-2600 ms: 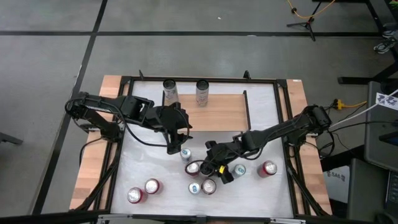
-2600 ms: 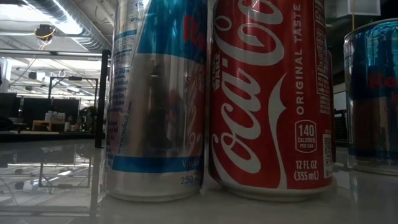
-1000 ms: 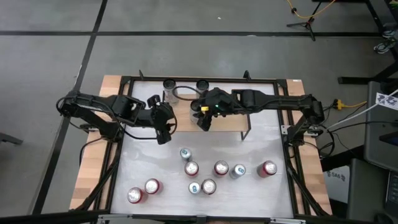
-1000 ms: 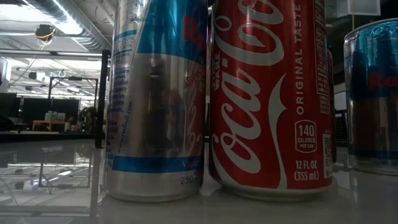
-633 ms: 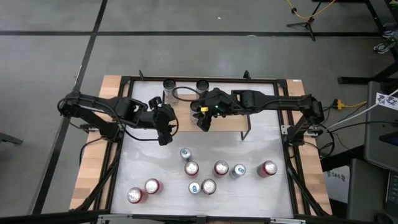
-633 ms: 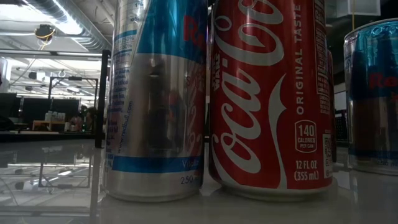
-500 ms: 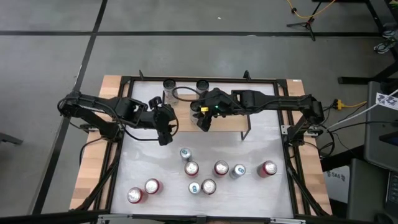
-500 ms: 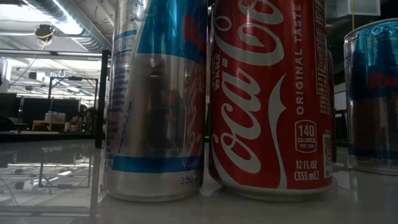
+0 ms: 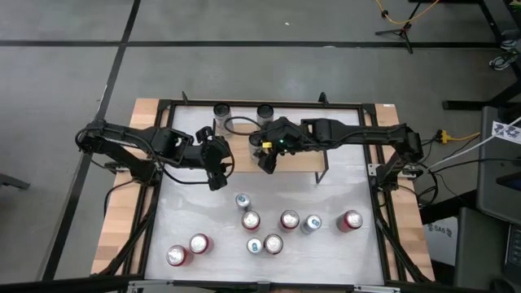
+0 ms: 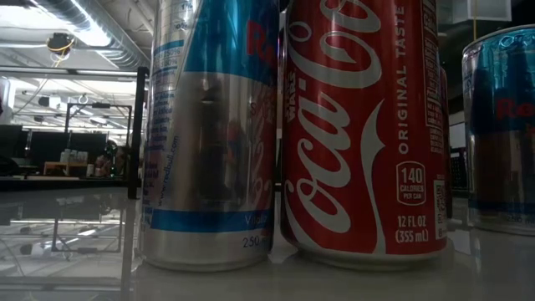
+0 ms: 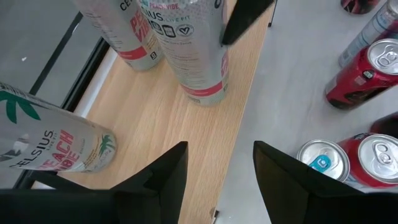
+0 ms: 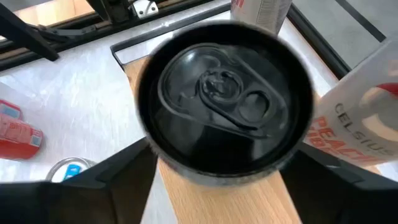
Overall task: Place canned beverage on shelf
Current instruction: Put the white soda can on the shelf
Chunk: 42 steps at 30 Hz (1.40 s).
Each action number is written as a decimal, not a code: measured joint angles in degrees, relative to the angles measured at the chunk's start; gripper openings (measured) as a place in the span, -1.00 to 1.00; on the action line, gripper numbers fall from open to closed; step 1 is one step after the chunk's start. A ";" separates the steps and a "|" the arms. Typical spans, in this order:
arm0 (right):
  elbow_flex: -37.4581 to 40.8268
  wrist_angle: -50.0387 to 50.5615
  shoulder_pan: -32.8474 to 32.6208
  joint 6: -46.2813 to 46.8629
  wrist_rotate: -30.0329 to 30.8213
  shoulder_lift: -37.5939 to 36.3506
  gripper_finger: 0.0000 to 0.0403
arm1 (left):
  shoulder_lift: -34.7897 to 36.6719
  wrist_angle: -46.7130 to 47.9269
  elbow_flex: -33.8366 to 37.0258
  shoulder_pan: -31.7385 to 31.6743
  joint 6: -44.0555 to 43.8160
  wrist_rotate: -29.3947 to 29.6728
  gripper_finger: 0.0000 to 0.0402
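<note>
Right gripper point(image 9: 269, 156) hovering over the shelf point(image 9: 297, 146), fingers opening around a black-topped can point(image 12: 225, 102) beside two Celsius cans point(image 9: 221, 111), left gripper point(image 9: 216, 167) waiting at the shelf's left end, fingers spread and holding nothing, more cans point(image 9: 290, 220) standing on the white table point(image 9: 342, 252).

On the shelf point(image 9: 285, 142), the bare plank from the right end effector point(image 9: 267, 159) toward 3 o'clock is lying open up to a black frame post point(image 9: 321, 146). Two white cans point(image 9: 221, 111) are standing along its 12 o'clock edge, crowding the 9 o'clock half, where the left end effector point(image 9: 216, 172) is also hanging. On the tabletop point(image 9: 187, 207), upright cans point(image 9: 281, 221) are clustering at 6 o'clock, leaving open room toward 9 o'clock.
</note>
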State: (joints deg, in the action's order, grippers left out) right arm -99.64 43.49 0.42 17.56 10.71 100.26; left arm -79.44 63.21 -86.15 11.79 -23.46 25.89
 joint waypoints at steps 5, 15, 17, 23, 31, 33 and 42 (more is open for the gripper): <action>-0.02 -0.72 0.00 0.02 0.03 -0.04 0.75 | 0.00 0.01 0.00 0.00 -0.03 0.00 -0.19; -0.04 -0.51 -0.01 0.00 0.05 -1.44 0.81 | -0.02 0.03 -0.02 0.00 -0.40 0.00 -0.23; -0.11 0.84 -0.01 0.00 0.05 -2.35 0.81 | -0.02 0.03 -0.02 0.00 -0.40 0.00 -0.23; -0.13 8.07 -0.03 0.04 0.09 -4.89 0.81 | -0.04 0.04 -0.02 0.00 -0.45 0.00 -0.24; 0.75 14.54 -0.08 0.12 0.69 -5.31 0.81 | -0.04 0.04 -0.04 0.00 -0.49 0.00 -0.26; 1.46 14.66 -0.10 0.18 2.65 -5.28 0.81 | -0.04 0.05 -0.04 0.00 -0.51 0.00 -0.26; 6.73 10.02 -0.01 3.79 9.74 -5.28 0.81 | -0.04 0.05 -0.04 0.00 -0.60 0.00 -0.26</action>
State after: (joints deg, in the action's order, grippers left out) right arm -92.91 53.51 0.40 21.35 20.45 94.98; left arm -79.48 63.26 -86.19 11.79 -24.05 25.89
